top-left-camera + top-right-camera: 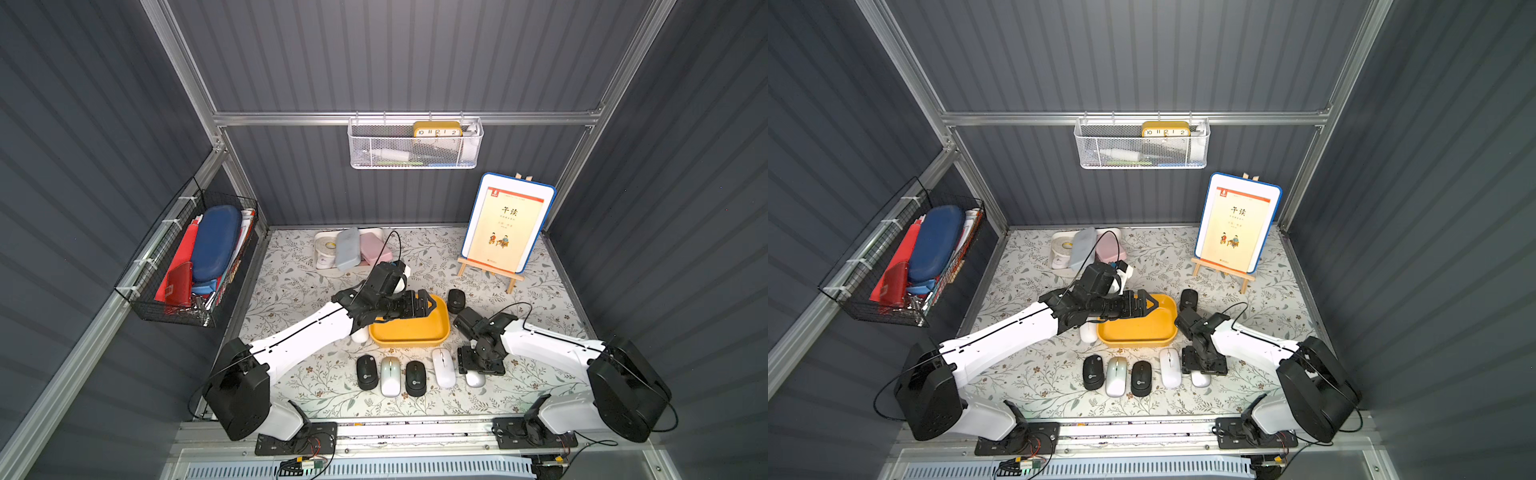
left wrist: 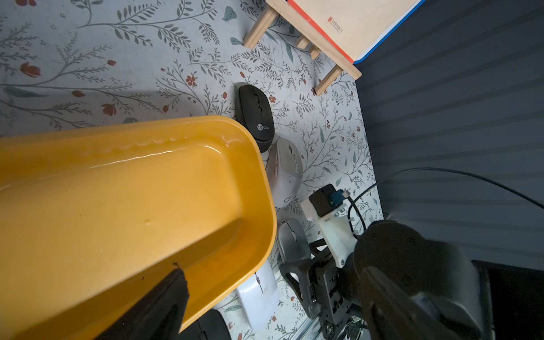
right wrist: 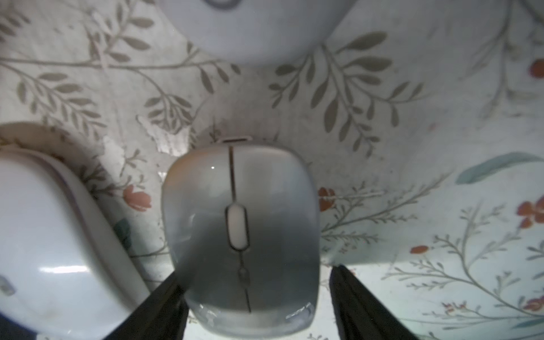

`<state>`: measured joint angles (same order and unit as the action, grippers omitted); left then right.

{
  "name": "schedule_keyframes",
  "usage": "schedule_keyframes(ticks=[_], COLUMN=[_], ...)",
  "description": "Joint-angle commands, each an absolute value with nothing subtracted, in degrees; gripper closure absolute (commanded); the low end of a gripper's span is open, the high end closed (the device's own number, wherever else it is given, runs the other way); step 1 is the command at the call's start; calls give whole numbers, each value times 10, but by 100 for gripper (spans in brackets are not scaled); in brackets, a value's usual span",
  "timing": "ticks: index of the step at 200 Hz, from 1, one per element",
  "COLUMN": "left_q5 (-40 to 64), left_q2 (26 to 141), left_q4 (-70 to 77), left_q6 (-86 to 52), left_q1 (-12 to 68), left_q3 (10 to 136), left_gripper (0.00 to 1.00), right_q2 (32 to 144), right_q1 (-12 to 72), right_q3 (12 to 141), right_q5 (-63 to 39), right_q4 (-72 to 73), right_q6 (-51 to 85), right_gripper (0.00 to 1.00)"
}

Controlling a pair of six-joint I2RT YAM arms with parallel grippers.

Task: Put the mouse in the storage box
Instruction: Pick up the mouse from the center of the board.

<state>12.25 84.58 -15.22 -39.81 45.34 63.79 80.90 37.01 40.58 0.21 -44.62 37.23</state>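
Note:
The storage box (image 1: 409, 330) (image 1: 1136, 332) is a shallow yellow tub in mid-table, and its visible inside (image 2: 117, 206) is bare. My left gripper (image 1: 428, 305) (image 1: 1148, 307) hovers open over the tub's far side, holding nothing. Both of its fingers (image 2: 164, 300) show in the left wrist view. My right gripper (image 1: 475, 371) (image 3: 257, 272) points down over a silver mouse (image 1: 475, 379) (image 3: 240, 229) lying on the table. Its open fingers straddle the mouse: one finger is against the side, the other stands a small gap away.
Several more mice lie in a row before the tub, among them a black one (image 1: 366, 372) and a white one (image 1: 444, 368). Another black mouse (image 1: 456, 300) sits to the right of the tub. At the back stand a book easel (image 1: 505, 224) and a white tray (image 1: 322, 266).

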Motion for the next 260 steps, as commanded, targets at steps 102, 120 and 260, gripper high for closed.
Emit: schedule_keyframes(ticks=[102, 120, 260], left_q5=[124, 122, 85], left_q2=[823, 818, 801], left_q4=[-149, -156, -189], left_q6=[-396, -392, -381], left_q1=[452, 452, 451], left_q3=[623, 623, 627], left_gripper=[5, 5, 2], right_q2=[813, 822, 728], right_q1=[374, 374, 385], right_q3=[397, 395, 467], right_q5=[41, 36, 71], right_q4=[-438, -434, -528], right_q6=[384, 387, 389], right_gripper=[31, 37, 51])
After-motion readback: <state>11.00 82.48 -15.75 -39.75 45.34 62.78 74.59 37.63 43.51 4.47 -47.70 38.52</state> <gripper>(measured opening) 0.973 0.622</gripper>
